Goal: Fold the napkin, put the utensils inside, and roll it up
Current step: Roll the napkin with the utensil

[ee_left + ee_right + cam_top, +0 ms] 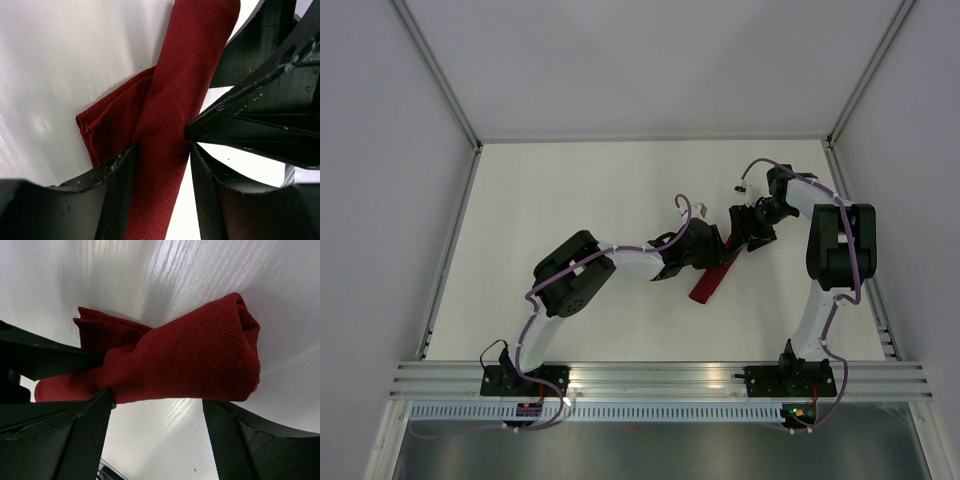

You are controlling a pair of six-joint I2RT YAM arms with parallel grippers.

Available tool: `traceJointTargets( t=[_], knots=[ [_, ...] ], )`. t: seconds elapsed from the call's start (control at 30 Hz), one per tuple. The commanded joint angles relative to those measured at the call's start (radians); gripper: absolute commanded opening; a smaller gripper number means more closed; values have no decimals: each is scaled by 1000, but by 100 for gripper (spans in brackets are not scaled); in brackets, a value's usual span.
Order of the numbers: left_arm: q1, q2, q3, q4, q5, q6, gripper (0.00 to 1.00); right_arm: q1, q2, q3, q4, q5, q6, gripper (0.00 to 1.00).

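Observation:
The napkin (713, 283) is a dark red roll lying slantwise mid-table, with a loose folded flap (110, 125) sticking out at one side. My left gripper (722, 261) straddles the roll (165, 100) partway along it. Its fingertips (162, 150) press the cloth from both sides. My right gripper (739, 249) is at the roll's far end, fingers spread wide. The thick rolled end (195, 357) lies just past its tips (156, 397), brushing the left finger. The utensils are hidden.
The two grippers crowd each other over the napkin's far end; the right one's black finger (260, 115) fills the right side of the left wrist view. Grey walls with metal frame posts (450, 95) bound the white table (570, 190) on three sides. A rail (660, 378) runs along the near edge.

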State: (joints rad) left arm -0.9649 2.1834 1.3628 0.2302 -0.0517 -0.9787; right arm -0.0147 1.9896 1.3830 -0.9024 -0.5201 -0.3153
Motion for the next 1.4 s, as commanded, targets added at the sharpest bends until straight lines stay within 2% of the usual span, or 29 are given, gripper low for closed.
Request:
traceJointTargets(
  t=[0.0,0.07,0.23,0.5,0.97,1.37],
  knots=[
    [-8,65,-59,-132,1,-57,54,7,23,2,49,-5,74,79],
    [-8,64,-65,-121,1,-61,54,7,34,5,63,-8,97,77],
    [-8,47,-90,-92,12,-61,54,9,51,14,100,18,134,59],
    [-8,-8,-87,-51,47,32,54,55,40,45,160,133,171,48],
    [-8,-177,-103,-134,-10,193,55,140,38,129,195,359,167,45],
    [-5,-431,-301,-138,-112,225,55,251,144,292,183,594,147,46]
  ],
)
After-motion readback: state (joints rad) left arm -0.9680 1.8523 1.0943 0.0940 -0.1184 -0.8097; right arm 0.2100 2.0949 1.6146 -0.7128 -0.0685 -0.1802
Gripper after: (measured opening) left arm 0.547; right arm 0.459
